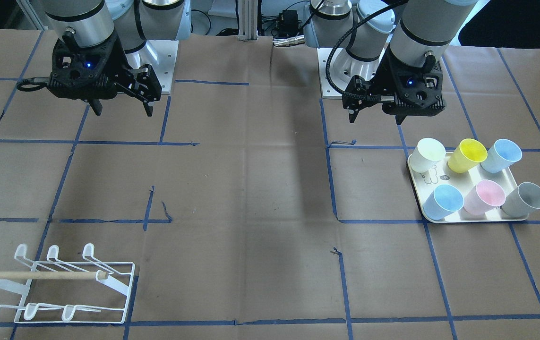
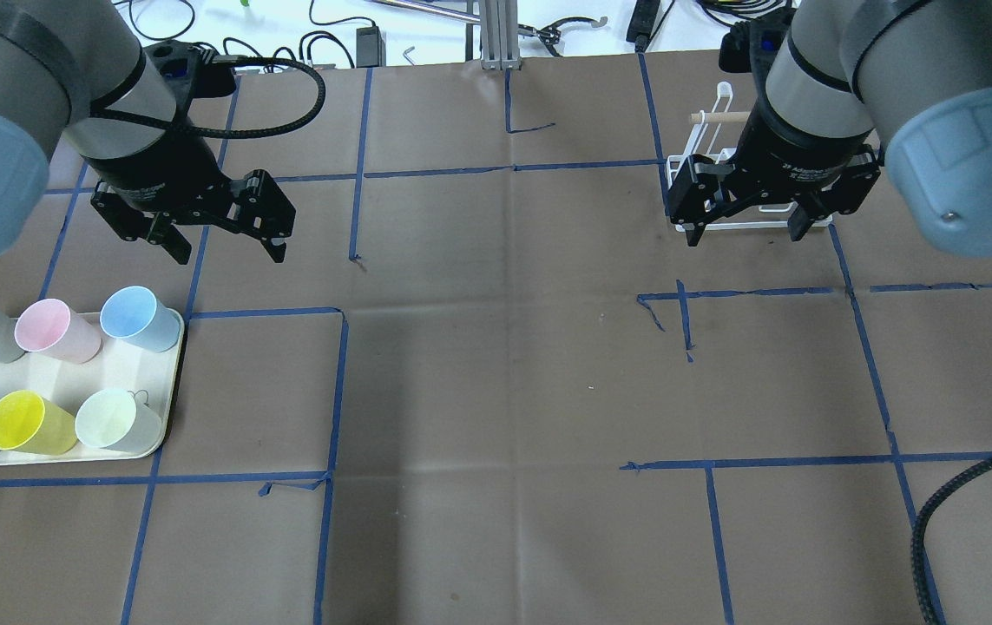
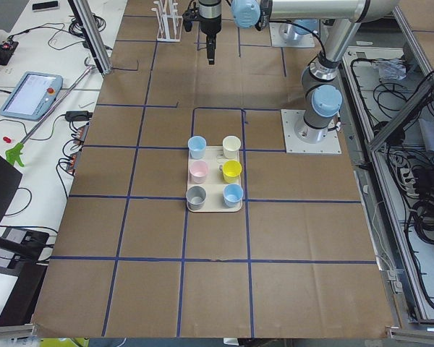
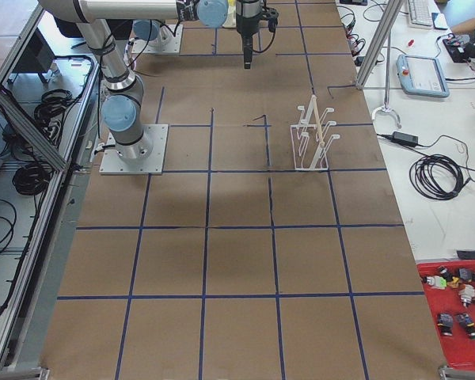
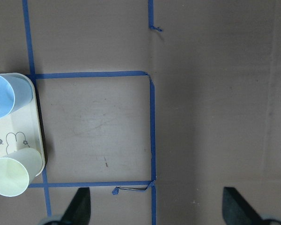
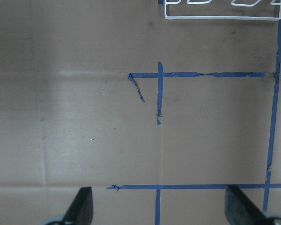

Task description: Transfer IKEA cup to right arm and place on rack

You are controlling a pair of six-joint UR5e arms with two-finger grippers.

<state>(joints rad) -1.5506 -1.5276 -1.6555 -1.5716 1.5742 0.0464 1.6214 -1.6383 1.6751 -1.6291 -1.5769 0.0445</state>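
Several IKEA cups stand on a cream tray [image 1: 468,219] on my left side: white [image 1: 426,154], yellow [image 1: 467,155], two blue, pink [image 1: 484,197] and grey [image 1: 525,199]. My left gripper [image 1: 375,118] hangs open and empty above the table, just behind the tray and to its inner side; it also shows in the overhead view [image 2: 230,255]. My right gripper [image 2: 746,238] is open and empty too, hovering behind the white wire rack [image 1: 62,283]. The right arm hides part of the rack [image 2: 704,156] from overhead. No cup is held.
Brown paper with blue tape lines covers the table [image 1: 251,189]. The left wrist view shows the tray edge [image 5: 18,136] with two cups at its left. The rack's lower edge [image 6: 220,16] sits at the top of the right wrist view.
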